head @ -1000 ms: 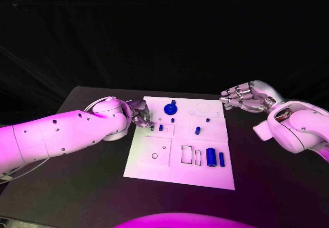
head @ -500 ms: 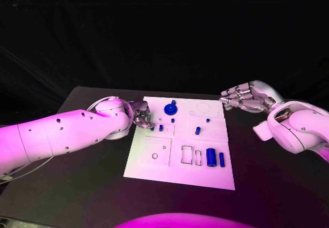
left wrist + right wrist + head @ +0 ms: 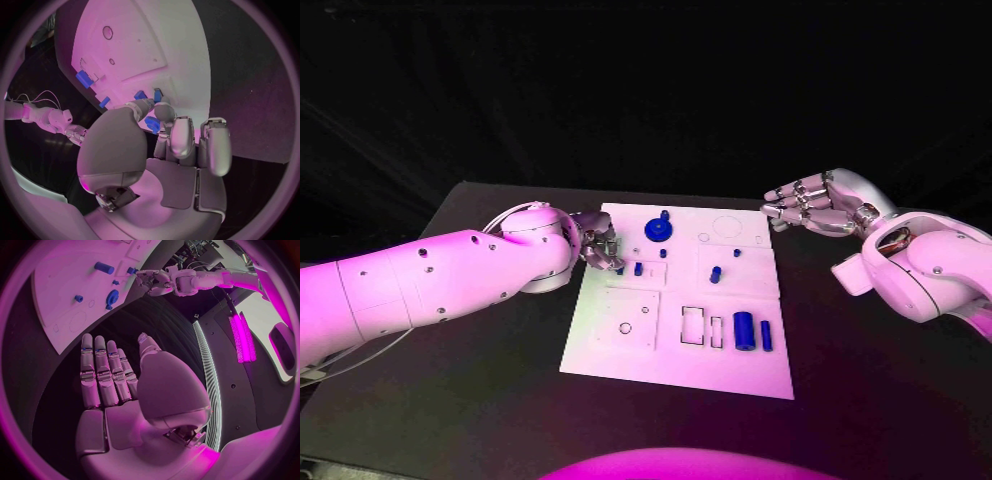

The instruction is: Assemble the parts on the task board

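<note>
left hand (image 3: 599, 246) over task board (image 3: 635, 350) left edge

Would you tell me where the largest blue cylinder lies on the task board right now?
In the head view, the largest blue cylinder lies on the task board's near right part, beside a slimmer blue pin.

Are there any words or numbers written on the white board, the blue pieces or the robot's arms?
None: no word, number, label or brand can be read.
The task board bears only outlined rectangles and circles, no writing.
The blue parts, such as the blue cylinder, are plain.
The left hand and right hand and their white arms carry only small dark dots, no letters.
</note>
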Tool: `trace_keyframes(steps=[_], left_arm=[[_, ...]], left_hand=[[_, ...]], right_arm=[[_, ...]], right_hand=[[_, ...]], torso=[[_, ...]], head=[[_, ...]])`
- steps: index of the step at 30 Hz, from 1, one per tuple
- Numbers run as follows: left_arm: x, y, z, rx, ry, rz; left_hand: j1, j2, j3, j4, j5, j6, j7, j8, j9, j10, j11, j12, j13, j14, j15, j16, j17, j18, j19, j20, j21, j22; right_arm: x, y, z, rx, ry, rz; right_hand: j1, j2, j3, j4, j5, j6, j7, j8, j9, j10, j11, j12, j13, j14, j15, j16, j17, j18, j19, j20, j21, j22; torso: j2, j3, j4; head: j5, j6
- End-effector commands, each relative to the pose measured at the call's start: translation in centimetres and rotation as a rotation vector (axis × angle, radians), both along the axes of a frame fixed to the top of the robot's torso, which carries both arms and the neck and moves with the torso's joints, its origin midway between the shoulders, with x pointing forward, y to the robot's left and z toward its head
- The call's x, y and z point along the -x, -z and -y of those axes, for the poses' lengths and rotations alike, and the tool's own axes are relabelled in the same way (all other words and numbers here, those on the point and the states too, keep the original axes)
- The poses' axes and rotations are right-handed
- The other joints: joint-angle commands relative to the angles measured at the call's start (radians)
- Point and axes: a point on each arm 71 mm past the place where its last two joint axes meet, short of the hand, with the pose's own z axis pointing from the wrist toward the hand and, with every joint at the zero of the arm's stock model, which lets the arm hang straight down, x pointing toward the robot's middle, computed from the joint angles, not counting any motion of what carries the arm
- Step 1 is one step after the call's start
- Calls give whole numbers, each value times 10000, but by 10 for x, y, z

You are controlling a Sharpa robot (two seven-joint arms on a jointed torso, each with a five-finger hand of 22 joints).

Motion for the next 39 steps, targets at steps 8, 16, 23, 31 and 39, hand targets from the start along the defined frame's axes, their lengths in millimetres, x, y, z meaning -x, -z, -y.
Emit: trace_keyframes(steps=[8,16,23,31,39], left_arm=[[2,5,0,51,-155,-601],[2,4,-2,227,-511,-610],[1,4,-3,251,-655,-634],[1,6,-2,234,-747,-794],[0,8,1,-13,-721,-1106]], left_hand=[[-129,-174,1835,-1832,515,376,-217,-76,60,216,-40,196,308,248,-101,45,22,-167,178,-32,101,1159],[-151,-189,1836,-1844,604,395,-222,-86,69,239,-43,221,355,248,-107,43,21,-165,174,-38,98,1154],[-168,-196,1840,-1855,671,417,-230,-89,78,273,-49,280,446,249,-112,46,25,-169,183,-42,107,1169],[-191,-207,1844,-1866,741,435,-236,-95,88,296,-56,309,496,250,-117,46,25,-174,197,-47,121,1191],[-198,-209,1844,-1868,753,436,-237,-98,90,290,-56,279,456,249,-118,42,22,-174,196,-48,120,1190]], right_arm=[[0,0,-1,-14,-116,11],[0,0,-1,-13,-119,3],[0,1,-1,-12,-119,-2],[0,1,-1,-14,-126,-9],[0,1,-2,-18,-129,-11]], right_hand=[[-74,2,-43,-20,66,-11,123,-2,11,-26,24,-12,-7,-13,-10,-31,-8,68,10,37,-5,-9],[-77,5,-46,-24,69,-12,123,-2,12,-28,24,-11,-7,-12,-9,-32,-18,68,12,37,-5,-24],[-77,5,-46,-24,69,-12,123,-2,12,-28,24,-11,-7,-12,-9,-32,-18,68,12,37,-5,-24],[-77,5,-46,-24,69,-12,123,-2,12,-28,24,-11,-7,-12,-9,-32,-18,68,12,37,-5,-24],[-77,5,-46,-24,69,-12,123,-2,12,-28,24,-11,-7,-12,-9,-32,-18,68,12,37,-5,-24]], torso=[[1,-1,6],[4,-2,3],[3,3,-3],[0,7,-5],[0,9,-14]], head=[[9,15],[13,13],[-2,-12],[20,-29],[16,-35]])
